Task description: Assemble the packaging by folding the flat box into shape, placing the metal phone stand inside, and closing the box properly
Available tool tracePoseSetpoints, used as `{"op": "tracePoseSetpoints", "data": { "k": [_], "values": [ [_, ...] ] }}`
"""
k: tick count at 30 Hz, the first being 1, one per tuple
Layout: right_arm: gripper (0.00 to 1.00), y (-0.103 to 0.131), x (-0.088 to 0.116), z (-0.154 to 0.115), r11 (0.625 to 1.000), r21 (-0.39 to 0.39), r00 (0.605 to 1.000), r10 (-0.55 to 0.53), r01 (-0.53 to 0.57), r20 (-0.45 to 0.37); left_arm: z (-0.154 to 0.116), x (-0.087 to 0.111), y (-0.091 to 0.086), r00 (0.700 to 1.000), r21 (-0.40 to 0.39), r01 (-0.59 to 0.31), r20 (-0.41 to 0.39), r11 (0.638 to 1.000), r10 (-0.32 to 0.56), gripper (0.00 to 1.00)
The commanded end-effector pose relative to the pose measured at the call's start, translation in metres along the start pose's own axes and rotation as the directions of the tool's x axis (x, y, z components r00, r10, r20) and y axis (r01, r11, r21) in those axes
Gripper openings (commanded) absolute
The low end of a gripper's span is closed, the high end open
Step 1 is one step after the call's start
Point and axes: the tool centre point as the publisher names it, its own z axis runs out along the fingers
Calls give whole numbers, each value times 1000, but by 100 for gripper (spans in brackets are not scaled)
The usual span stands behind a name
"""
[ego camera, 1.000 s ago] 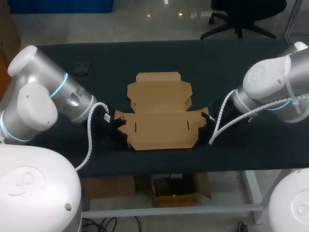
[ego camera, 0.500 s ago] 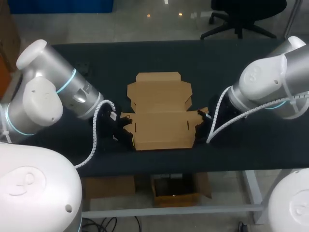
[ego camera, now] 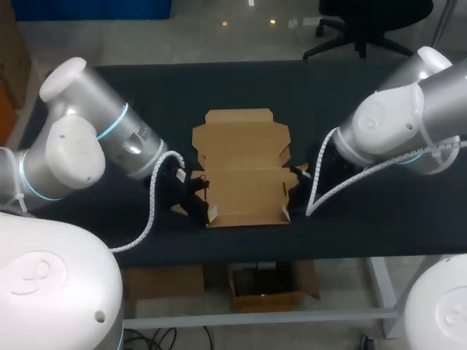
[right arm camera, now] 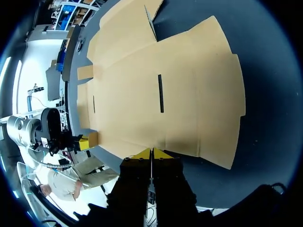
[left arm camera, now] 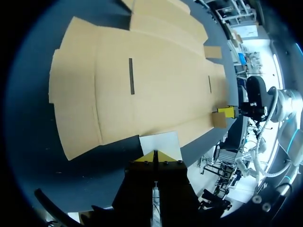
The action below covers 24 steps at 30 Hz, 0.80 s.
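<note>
**Cardboard blank flat between two closed hands; long axis runs hand to hand**

1. Location of work. The cardboard blank (ego camera: 241,175) lies unfolded near the middle of the dark counter (ego camera: 328,95). Its lid panel (ego camera: 239,131) is on the far side, away from the robot. The metal phone stand is probably the small dark object on the far left of the counter.

2. Governing relation. The blank's long axis runs side to side, from one arm to the other. The left hand (left arm camera: 155,155) is low at the blank's left short end. The right hand (right arm camera: 151,153) is low at the right short end, and the two face each other along that axis. Neither arm is the nearer, since each has one end directly ahead of its fingers.

3. Hand state. In each wrist view the yellow tips are pressed together with nothing gripped between them. The cardboard edge sits just ahead of each pair of tips. Whether the tips touch that edge cannot be told.

4. Assessment. Folding appears barely begun, and the base and lid read as flat. In the overhead view the short ends beside the hands look slightly raised, though this is uncertain. The next move probably calls for both ends to be pushed inward and upward together. Uneven pressure could slide the blank along its own axis.
</note>
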Motion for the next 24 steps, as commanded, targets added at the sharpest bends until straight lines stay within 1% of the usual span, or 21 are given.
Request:
{"op": "tracePoseSetpoints", "data": {
  "k": [1, 4, 17, 24],
  "values": [
    [0, -1, 5, 3, 1000, -3, 1000, 3, -2, 20, 6, 2, -4, 1000, -10, 1, 7, 1000, -1, 0],
    [0, -2, 5, 5, 1000, 0, 1000, 4, -4, 24, 7, 1, -5, 1000, -13, 2, 6, 1000, -2, 0],
    [0, -21, 0, 10, 1000, -3, 999, 21, -21, 47, 9, -1, -5, 1000, -8, 11, 4, 1000, -11, 0],
    [0, -30, 2, 11, 1000, -12, 998, 24, -23, 61, 13, 0, -5, 1000, -11, 12, 5, 1000, -12, 0]
  ]
}}
